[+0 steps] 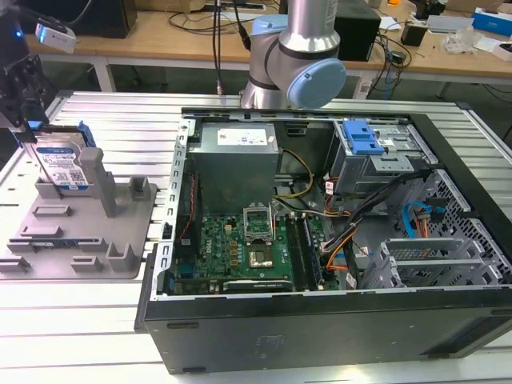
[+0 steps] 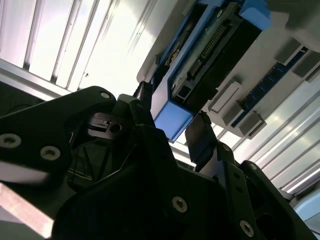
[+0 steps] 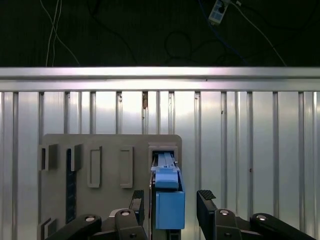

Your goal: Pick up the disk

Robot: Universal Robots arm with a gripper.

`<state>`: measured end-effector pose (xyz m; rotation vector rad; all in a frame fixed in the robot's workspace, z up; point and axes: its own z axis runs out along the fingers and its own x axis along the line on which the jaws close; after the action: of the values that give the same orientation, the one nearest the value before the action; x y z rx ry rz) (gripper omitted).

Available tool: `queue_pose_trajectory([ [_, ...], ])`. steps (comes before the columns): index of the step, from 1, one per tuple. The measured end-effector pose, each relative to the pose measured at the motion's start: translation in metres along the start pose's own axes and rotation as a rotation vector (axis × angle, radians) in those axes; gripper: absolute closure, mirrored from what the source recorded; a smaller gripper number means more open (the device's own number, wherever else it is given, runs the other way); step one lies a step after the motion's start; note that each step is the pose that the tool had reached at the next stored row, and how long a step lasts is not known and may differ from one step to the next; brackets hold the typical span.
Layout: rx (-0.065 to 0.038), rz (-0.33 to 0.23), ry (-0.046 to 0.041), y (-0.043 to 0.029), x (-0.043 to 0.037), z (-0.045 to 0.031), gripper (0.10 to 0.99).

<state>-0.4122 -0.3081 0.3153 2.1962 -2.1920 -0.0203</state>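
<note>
Plainly upright in the grey fixture tray (image 1: 88,240), exterior view's left: the disk (image 1: 62,166). Closer, in both wrist views, jaws apart astride its blue rail (image 3: 169,210) (image 2: 172,117), unclamped; connector pins (image 2: 212,42) in second wrist view.

arm (image 1: 298,36): silver metal tube, grey joint housings; stands behind the computer case (image 1: 320,340)
joint cap (image 1: 317,83): round, light blue plastic
gripper (image 1: 19,84): black, blocky; off the computer case's side on the exterior view's left
white box (image 1: 54,36): small, mounted up by the gripper
link plates (image 2: 60,130): matte black, angular, in the second wrist view
screws (image 2: 180,202): small silver round heads set in the link plates
fingers (image 3: 206,197): black, short, ribbed tip faces, in the first wrist view
</note>
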Motion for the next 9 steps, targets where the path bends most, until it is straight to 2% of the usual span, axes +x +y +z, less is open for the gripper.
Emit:
queue_pose_trajectory([
  [9,0.000,-0.003,0.0026,-0.0001,-0.0001,0.0069,0.545],
])
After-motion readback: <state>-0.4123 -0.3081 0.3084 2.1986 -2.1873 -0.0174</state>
